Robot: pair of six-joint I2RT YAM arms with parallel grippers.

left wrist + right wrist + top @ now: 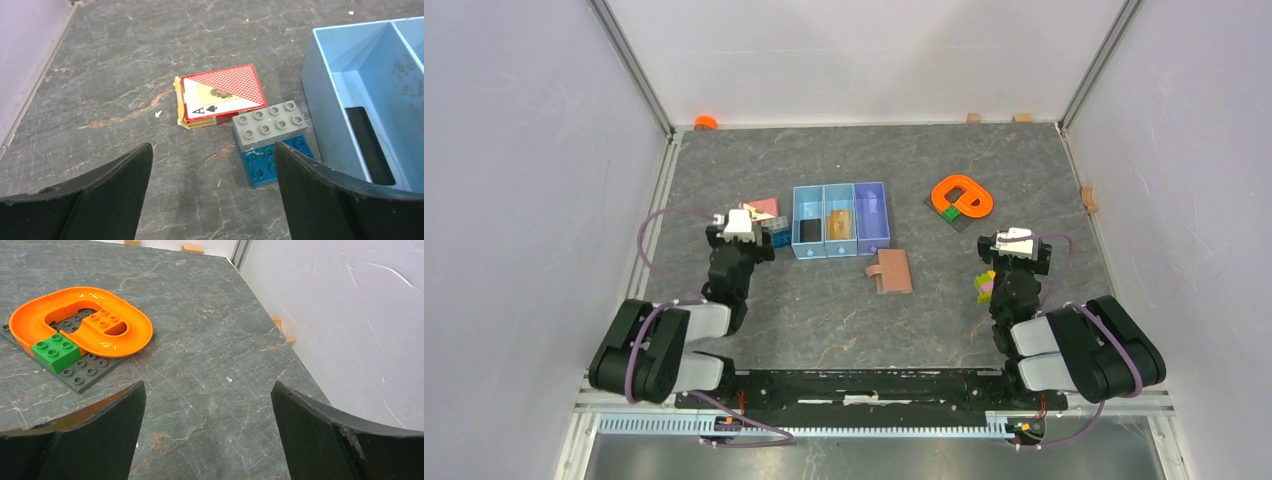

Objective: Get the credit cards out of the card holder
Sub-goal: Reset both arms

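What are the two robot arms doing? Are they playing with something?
Right now neither is holding anything. The left gripper and right gripper both hang open above the grey table. The salmon-brown leather card holder lies in the middle, and a black card and a tan card sit in separate compartments of the blue plastic tray.

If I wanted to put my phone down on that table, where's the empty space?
Bare tabletop lies behind the blue tray, and between the card holder and the arm bases. Crowded: between tray and left gripper, with playing cards and bricks.
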